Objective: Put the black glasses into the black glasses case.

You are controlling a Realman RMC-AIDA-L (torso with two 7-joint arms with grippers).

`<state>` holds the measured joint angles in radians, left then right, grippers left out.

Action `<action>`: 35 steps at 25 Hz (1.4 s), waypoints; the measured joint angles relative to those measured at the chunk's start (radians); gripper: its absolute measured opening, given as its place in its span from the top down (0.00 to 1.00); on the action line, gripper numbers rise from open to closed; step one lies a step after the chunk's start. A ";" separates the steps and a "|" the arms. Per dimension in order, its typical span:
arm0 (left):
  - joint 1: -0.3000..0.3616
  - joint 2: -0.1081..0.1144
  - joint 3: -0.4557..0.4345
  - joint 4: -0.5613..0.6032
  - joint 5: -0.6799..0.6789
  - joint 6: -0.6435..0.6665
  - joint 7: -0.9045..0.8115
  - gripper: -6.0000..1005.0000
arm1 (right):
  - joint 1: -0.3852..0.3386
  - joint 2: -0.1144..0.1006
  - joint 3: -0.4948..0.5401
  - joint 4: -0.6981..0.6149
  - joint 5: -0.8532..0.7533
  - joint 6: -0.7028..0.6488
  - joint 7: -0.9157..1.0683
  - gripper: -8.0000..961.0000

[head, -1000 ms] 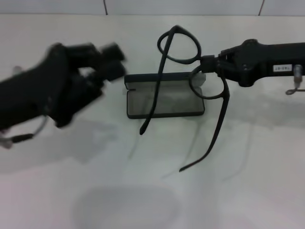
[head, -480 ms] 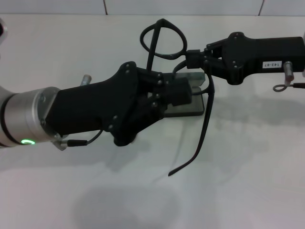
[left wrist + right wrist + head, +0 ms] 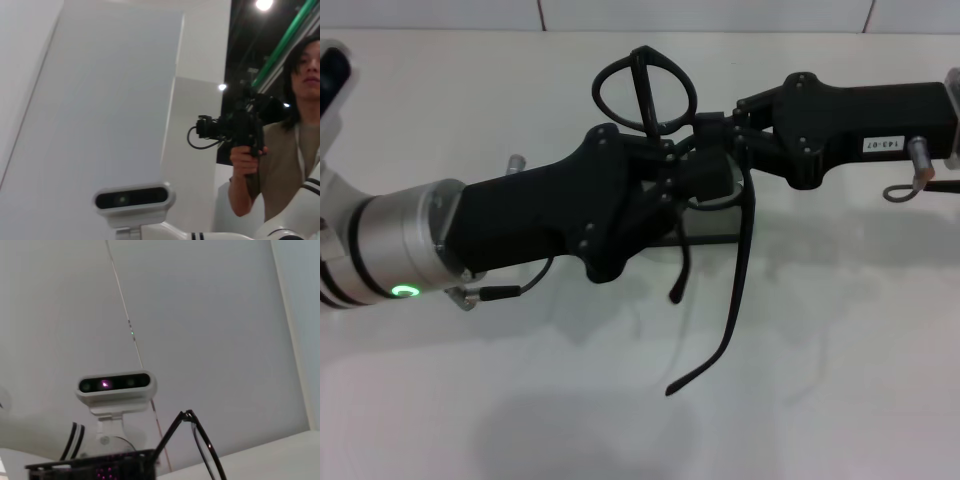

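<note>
The black glasses [image 3: 643, 90] hang in the air over the table's far middle, one lens ring up and both temple arms dangling down. My right gripper [image 3: 722, 126] reaches in from the right and is shut on the frame near the lenses. My left gripper [image 3: 704, 180] reaches in from the left and meets the glasses just below the right gripper. The black glasses case [image 3: 715, 239] lies on the table under both grippers; only its near edge shows. Part of the glasses frame also shows in the right wrist view [image 3: 204, 442].
The white table [image 3: 820, 380] stretches out in front of the case. The wrist views look upward at the robot's head camera [image 3: 115, 386] and, in the left wrist view, a person [image 3: 280, 150] filming with a camera.
My left arm swept in from the left to the glasses and now covers most of the case. The right gripper shifted the glasses left and turned them.
</note>
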<state>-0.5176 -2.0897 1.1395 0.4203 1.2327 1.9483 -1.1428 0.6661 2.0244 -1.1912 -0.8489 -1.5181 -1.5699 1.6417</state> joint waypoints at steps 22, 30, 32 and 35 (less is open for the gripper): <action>-0.012 -0.003 -0.009 -0.078 -0.034 -0.066 0.007 0.96 | 0.000 0.002 -0.002 0.051 0.034 -0.038 -0.014 0.96; 0.004 0.006 -0.009 -0.074 -0.025 0.012 0.033 0.96 | -0.041 -0.008 0.050 0.070 0.132 -0.063 -0.055 0.96; 0.017 0.010 -0.013 -0.072 -0.031 0.012 0.035 0.96 | -0.047 -0.008 0.090 0.066 0.139 -0.102 -0.055 0.96; 0.021 0.013 -0.013 -0.071 -0.021 0.006 0.036 0.96 | -0.054 -0.006 0.173 0.072 0.196 -0.191 -0.056 0.96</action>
<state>-0.4965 -2.0766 1.1265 0.3497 1.2114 1.9544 -1.1064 0.6118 2.0179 -1.0185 -0.7765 -1.3217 -1.7609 1.5861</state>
